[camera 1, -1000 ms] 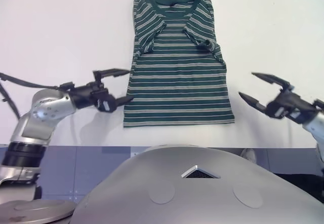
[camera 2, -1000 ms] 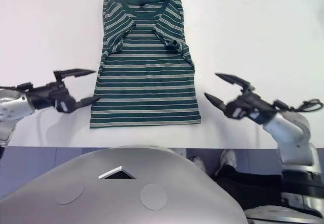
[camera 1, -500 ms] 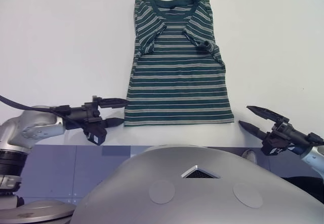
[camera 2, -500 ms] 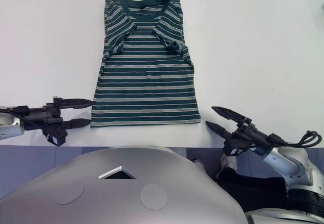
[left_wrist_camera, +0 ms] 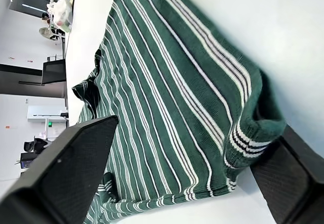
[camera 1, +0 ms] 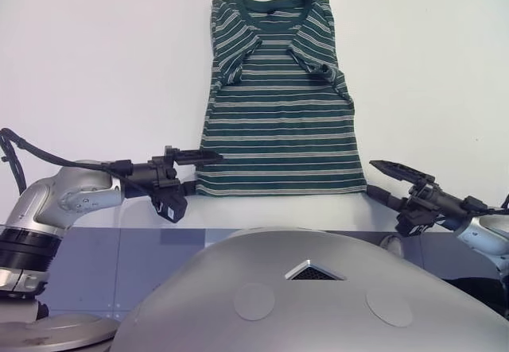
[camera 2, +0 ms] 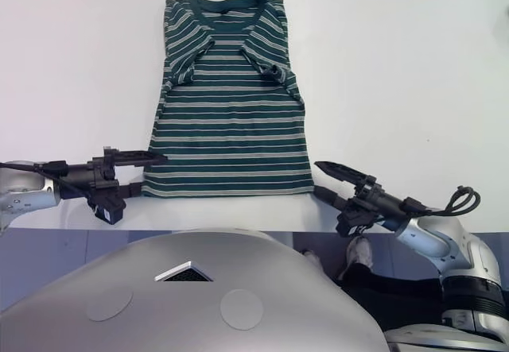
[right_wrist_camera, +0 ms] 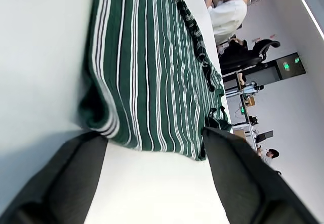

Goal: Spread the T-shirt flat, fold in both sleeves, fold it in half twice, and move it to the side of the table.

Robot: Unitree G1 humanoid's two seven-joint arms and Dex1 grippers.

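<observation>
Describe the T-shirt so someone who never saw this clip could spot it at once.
On the white table, between the left claw and right claw, lies the T-shirt, collar away from the robot. It is the only cloth there: dark green with thin white stripes, both sleeves folded in.

I see a dark green T-shirt with thin white stripes; the table is plain white.
</observation>
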